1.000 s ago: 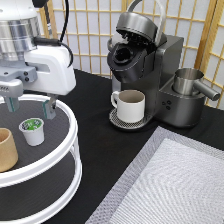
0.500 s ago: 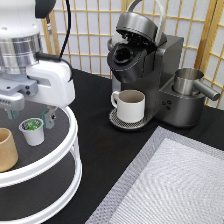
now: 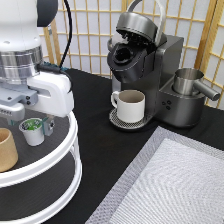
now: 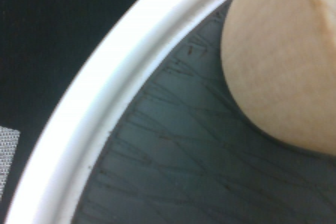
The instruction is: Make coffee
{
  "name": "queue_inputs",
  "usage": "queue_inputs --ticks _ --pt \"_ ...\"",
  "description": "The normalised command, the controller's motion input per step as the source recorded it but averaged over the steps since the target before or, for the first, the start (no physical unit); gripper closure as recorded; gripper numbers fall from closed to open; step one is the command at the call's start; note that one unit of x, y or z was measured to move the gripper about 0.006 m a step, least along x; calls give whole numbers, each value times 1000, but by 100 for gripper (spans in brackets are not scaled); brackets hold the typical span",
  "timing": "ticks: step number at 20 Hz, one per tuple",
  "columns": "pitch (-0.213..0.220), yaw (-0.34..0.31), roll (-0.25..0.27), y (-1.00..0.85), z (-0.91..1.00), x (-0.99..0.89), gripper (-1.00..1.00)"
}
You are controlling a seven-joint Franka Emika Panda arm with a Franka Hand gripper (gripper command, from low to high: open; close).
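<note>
The coffee pod, small and white with a green-and-white foil top, stands on the upper tier of a white round rack at the exterior view's left. My gripper has come down over the pod, open, with one finger just to the pod's right. The other finger is hidden. A tan handleless cup stands left of the pod and fills the wrist view beside the rack's white rim. The coffee machine has its lid raised, and a cream-white mug sits on its drip tray.
A steel pitcher sits on the machine's right side. A grey woven mat covers the table at the exterior view's bottom right. The rack has a lower tier. A slatted screen stands behind.
My gripper has moved down, from above the rack to around the pod. The pod, cup and mug have not moved.
</note>
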Motion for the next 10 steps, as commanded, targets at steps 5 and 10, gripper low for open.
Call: queue_inputs --ticks 5,10 --pt "-7 0 24 -1 23 0 100" --pt "-7 0 16 0 22 0 100"
